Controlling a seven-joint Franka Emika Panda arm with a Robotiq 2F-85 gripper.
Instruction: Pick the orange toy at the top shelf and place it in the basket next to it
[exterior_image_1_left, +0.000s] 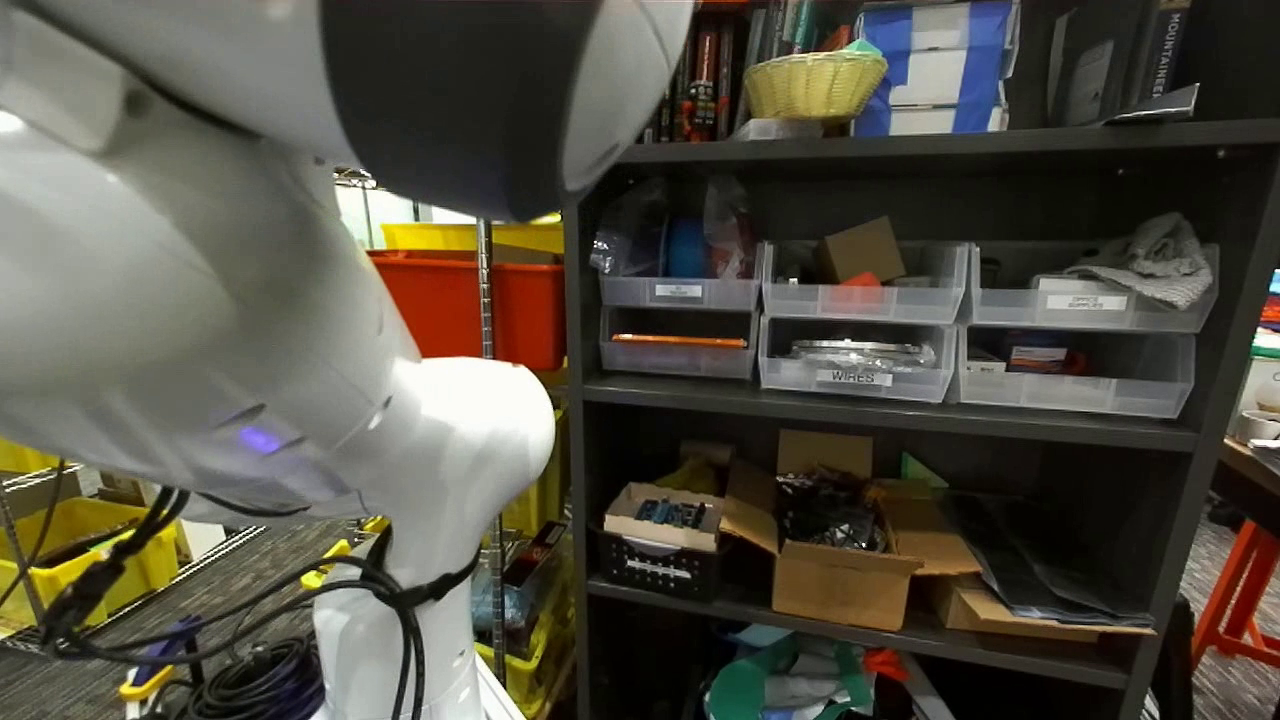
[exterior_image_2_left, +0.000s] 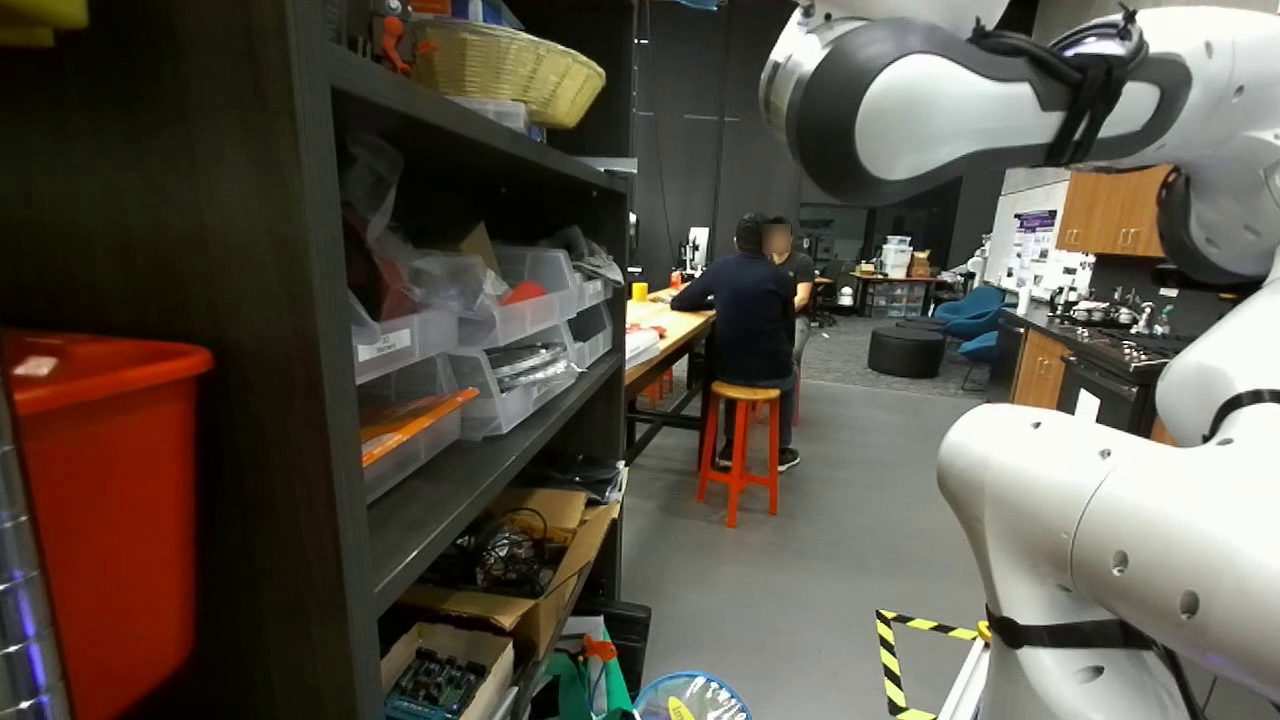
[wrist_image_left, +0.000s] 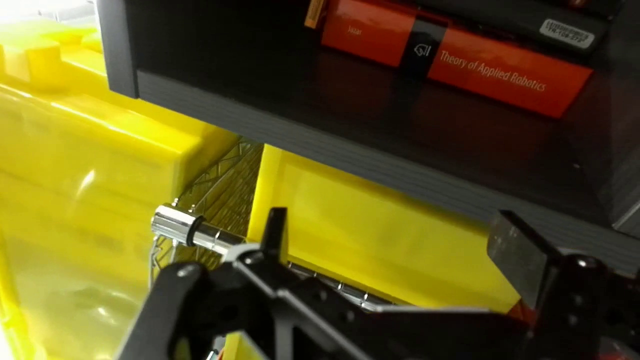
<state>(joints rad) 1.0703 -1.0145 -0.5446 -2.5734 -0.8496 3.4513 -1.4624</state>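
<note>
The job looks like it is just at the start. The toy is not in the basket. It sits on the shelf next to the basket, near the front edge, between the basket and the shelf's near end in an exterior view. The tool is spread wide and holds nothing. What is left, I think, is all of it: reach the toy, grab it, lift it over the basket's rim and let go.

A lot is hard to see. The tool shows only in the wrist view; in both exterior views the arm goes out past the top. The wrist view has a red book and yellow bins, but no toy and no basket. I can't tell if that book is on the same shelf. In an exterior view I can't pick out the toy by the dark books. I also can't tell if the toy touches the basket, or if the basket has things in it.
</note>
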